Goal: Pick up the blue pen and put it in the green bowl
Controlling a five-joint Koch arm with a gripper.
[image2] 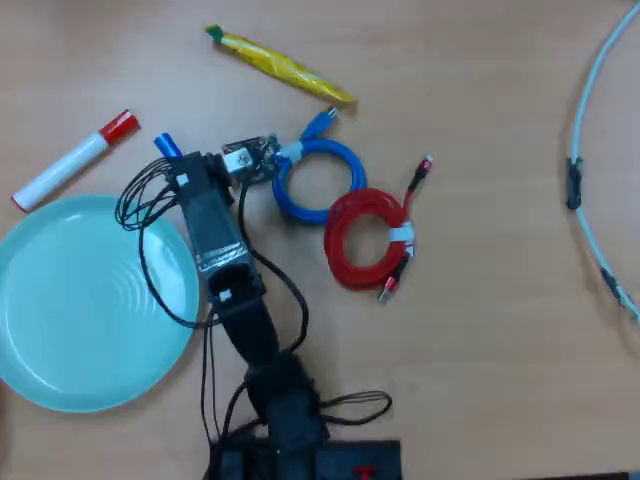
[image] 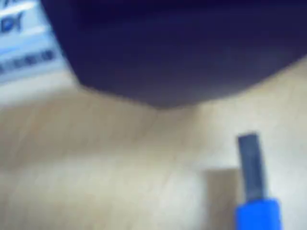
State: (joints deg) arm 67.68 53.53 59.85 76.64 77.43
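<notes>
Here's the arm (image2: 225,262) stretched up the middle of the wooden bench (image2: 480,380), seen from overhead, its end effector (image2: 183,168) down near the top left, right over the blue pen (image2: 166,145). Only the pen's blue end pokes out from under the arm in that view, just above the rim of the green bowl (image2: 70,320). The bowl sits wide and empty at the left, with the arm's black wires looping over its right edge.

The wrist view is very blurred: a dark mass fills the top, a white barrel with blue lettering (image: 24,45) shows at the top left, and a blue-and-dark tip rises from the bottom right. From either view I cannot tell how far the end effector's jaws are apart, or whether they have hold of the pen.

Around it: a red-capped marker (image2: 70,162) lies slanted just above the bowl, a yellow packet (image2: 280,65) near the top, a coiled blue cable (image2: 318,180) touching a coiled red cable (image2: 368,238) right of the arm, and a pale cable (image2: 590,150) curving down the far right.
</notes>
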